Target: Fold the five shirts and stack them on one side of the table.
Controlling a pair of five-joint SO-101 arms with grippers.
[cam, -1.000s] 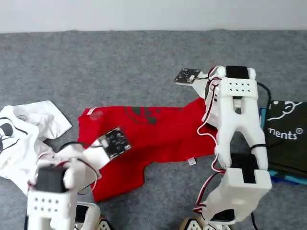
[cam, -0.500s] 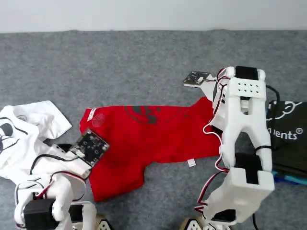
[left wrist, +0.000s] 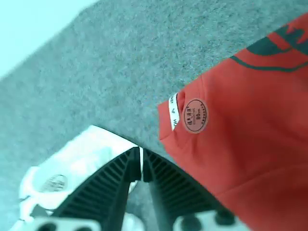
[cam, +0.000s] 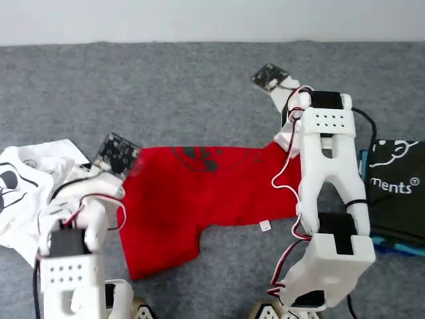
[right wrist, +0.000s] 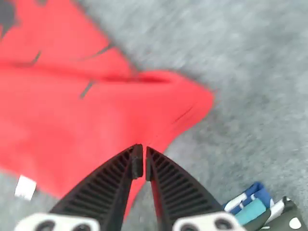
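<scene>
1. The red shirt (cam: 192, 196) lies spread flat in the middle of the grey tabletop (cam: 166, 86), collar end toward the left arm and hem end toward the right arm. Part of a dark print shows along its far edge.
2. A round sticker (left wrist: 195, 116) and a small white tag (left wrist: 173, 111) sit at the shirt's collar corner, and a white label (cam: 265, 224) pokes out at the near edge.
3. The left gripper (left wrist: 141, 162) hangs over the strip of bare tabletop between the red shirt and the white shirt (cam: 30, 183). Its jaws are pressed together, with nothing between them.
4. The right gripper (right wrist: 140, 163) is poised above the edge of the red shirt's hem end, where the cloth meets the grey surface. Its jaws are likewise closed and hold nothing; whether their tips touch the cloth cannot be told.
5. The white shirt, printed in black, lies crumpled at the left edge of the tabletop, just beside the red shirt's collar end.
6. A dark shirt (cam: 398, 189) with white print lies folded at the right edge, on top of a blue garment (cam: 398, 247) whose edge shows beneath it. Both lie beside the right arm (cam: 325, 166).
7. The left arm (cam: 70, 259) stands at the near left corner, partly over the white shirt.
</scene>
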